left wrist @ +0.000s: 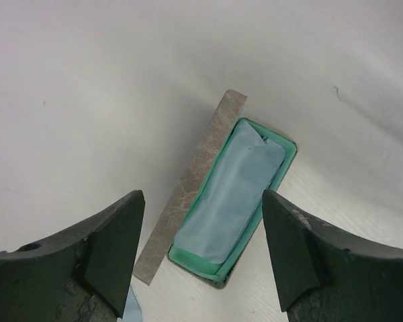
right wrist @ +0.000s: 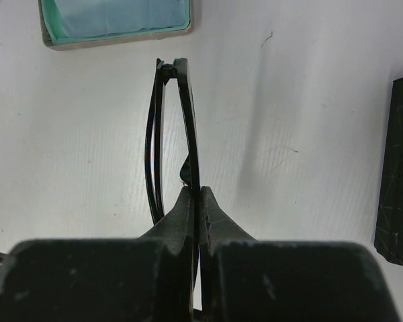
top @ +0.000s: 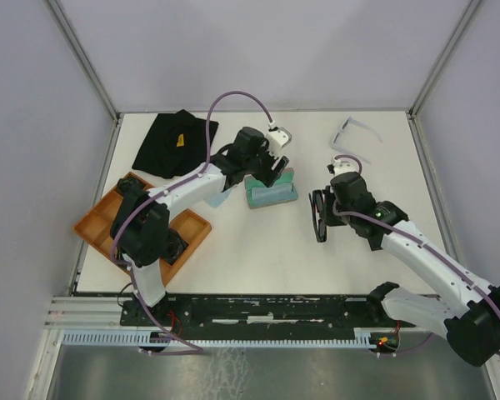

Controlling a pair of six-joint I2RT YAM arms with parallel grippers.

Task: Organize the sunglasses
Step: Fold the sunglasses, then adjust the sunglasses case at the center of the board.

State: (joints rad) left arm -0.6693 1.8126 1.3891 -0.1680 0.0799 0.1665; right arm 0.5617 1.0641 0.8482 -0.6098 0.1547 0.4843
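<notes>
Left arm (top: 192,187) reaches forward, jaws wide and empty above the open case (left wrist: 188,194). Right arm (top: 417,250) angles inward, jaws clamped on black sunglasses (top: 320,218).

No legible text, brand name, number or sign appears in any view. The only label-like mark is a small yellow patch (top: 181,140) on the black fabric item (top: 160,146) in the top external view, and it is too small to read. The black case (right wrist: 397,176) at the right edge of the right wrist view carries thin pale lines in a starburst pattern, which form no characters.
</notes>
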